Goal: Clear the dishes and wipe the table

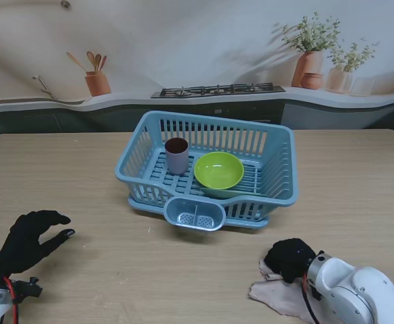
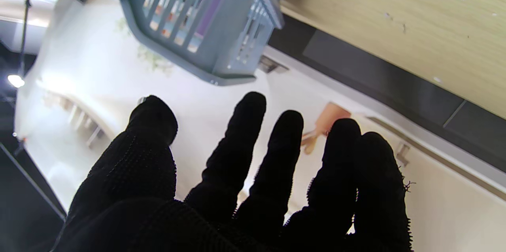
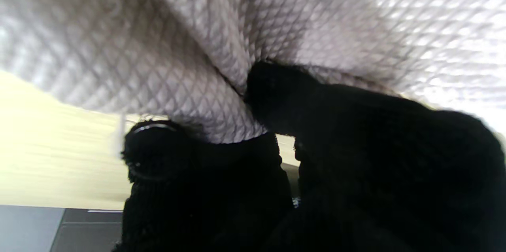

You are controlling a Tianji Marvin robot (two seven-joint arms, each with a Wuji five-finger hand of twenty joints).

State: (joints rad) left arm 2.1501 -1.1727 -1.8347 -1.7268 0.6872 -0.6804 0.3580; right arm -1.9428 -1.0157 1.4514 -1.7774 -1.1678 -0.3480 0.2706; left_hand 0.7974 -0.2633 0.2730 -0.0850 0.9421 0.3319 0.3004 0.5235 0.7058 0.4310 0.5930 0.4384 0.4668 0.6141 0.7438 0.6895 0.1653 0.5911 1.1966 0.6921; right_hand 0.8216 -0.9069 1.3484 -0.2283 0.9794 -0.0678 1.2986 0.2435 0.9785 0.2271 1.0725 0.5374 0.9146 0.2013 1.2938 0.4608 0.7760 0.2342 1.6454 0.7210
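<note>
My right hand [image 1: 289, 259] sits at about five o'clock on the table [image 1: 359, 182], fingers curled down and pinching a fold of the pale waffle-weave cloth [image 1: 278, 297]; the right wrist view shows the fabric bunched between thumb and fingers [image 3: 276, 93], pressed close. My left hand [image 1: 30, 241] is at eight o'clock, empty, fingers spread and slightly bent, raised off the wood as far as I can tell.

Outward from there, the blue dish rack [image 1: 278, 145] stands at the centre, toward twelve o'clock. The dishes are already in it: a purple cup [image 1: 177, 155] upright on the left and a green bowl [image 1: 218, 170] just beside it on the right. I judge that clearing is done and wiping remains.

What worries me is the grip. Much of the cloth trails nearer to me, close to the table's near edge, so a sweep may drag it over the edge or let the fold slip free. A long stroke toward eleven o'clock could knock the rack's small cutlery holder [image 1: 194, 214], which juts toward me.

Open room is good: bare wood runs from three to four o'clock and across six to nine, and the left hand is well apart from the cloth.
</note>
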